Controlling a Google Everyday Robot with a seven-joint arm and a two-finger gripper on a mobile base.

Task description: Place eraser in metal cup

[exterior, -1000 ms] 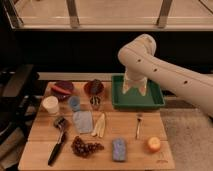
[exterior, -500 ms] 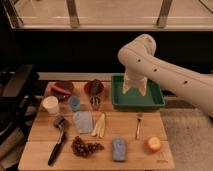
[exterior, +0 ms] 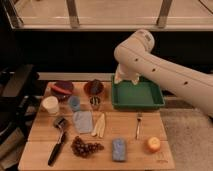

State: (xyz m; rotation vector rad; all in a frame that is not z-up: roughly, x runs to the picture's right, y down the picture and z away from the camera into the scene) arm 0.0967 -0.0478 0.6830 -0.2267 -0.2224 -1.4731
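The gripper [exterior: 126, 78] is held over the far-left corner of the green tray [exterior: 150, 103]; it is spread part open. The eraser [exterior: 60, 121] lies at the left of the wooden table [exterior: 165, 156], at the far end of the black-handled tool [exterior: 55, 150], well apart from the gripper. The metal cup [exterior: 95, 103] stands to its far right, beside the light-blue cup [exterior: 74, 103]. A reach left and near is judged needed; the eraser is best taken from above across its narrow sides, clear of the tool, then released end-down, low over the cup mouth, so the cup is not tipped.
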